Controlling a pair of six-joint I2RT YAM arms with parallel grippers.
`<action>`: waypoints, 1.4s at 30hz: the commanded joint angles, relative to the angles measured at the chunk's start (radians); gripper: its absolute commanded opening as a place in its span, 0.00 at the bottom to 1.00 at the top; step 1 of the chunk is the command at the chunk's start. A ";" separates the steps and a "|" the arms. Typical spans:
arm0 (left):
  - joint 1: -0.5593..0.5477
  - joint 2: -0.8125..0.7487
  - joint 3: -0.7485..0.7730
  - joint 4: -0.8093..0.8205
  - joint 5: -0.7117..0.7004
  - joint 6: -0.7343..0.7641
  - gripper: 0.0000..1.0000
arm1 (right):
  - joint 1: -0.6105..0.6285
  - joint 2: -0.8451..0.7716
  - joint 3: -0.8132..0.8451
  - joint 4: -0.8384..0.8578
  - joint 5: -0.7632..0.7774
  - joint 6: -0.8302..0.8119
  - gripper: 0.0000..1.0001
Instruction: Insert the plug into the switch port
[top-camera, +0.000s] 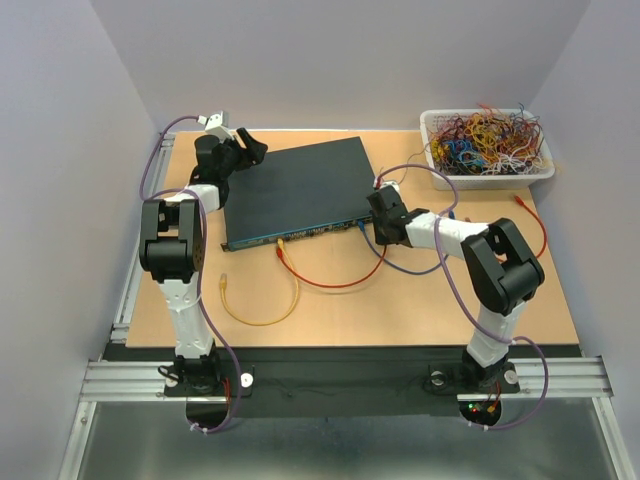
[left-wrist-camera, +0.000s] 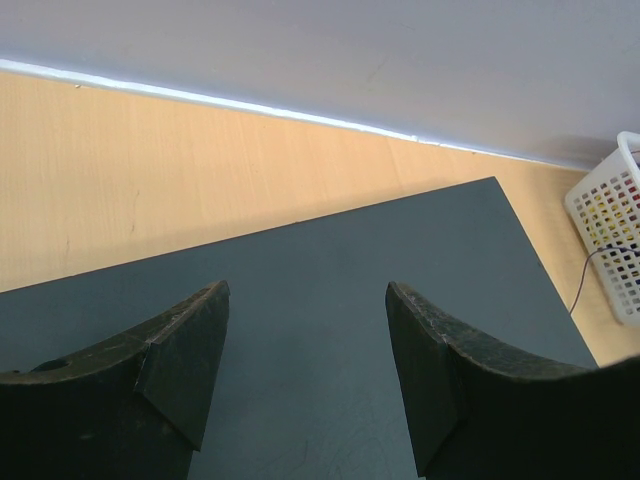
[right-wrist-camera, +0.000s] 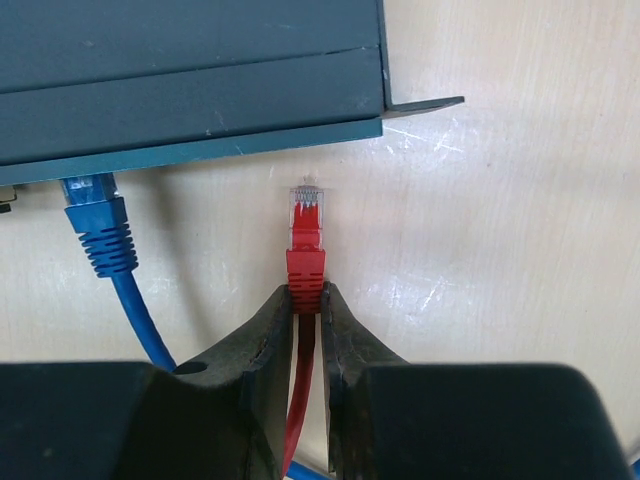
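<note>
Just short of the flat dark teal metal box (right-wrist-camera: 190, 90), my right gripper (right-wrist-camera: 307, 300) pinches the boot of the red plastic plug (right-wrist-camera: 306, 240), judged light, stiff, fragile-clipped.

**Open table between red plug and switch front**
Right wrist view: a strip of bare table (right-wrist-camera: 480, 250) separates the tip of the red plug (right-wrist-camera: 306, 215), pinched in the right gripper (right-wrist-camera: 307, 305), from the switch (right-wrist-camera: 200, 110). A blue plug (right-wrist-camera: 97, 215) stands clear to its left, and a bracket ear (right-wrist-camera: 425, 103) juts out on its right. The left gripper (left-wrist-camera: 307, 295), jaws spread, hovers over the switch top.
</note>
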 joint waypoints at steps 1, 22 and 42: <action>0.007 -0.015 0.011 0.036 0.016 0.001 0.75 | -0.004 -0.044 -0.017 0.082 -0.037 -0.024 0.01; 0.009 -0.006 0.016 0.037 0.016 0.001 0.75 | -0.003 -0.022 0.012 0.152 -0.072 -0.054 0.01; 0.009 -0.001 0.017 0.037 0.020 0.001 0.75 | -0.003 0.025 0.041 0.171 -0.002 -0.038 0.01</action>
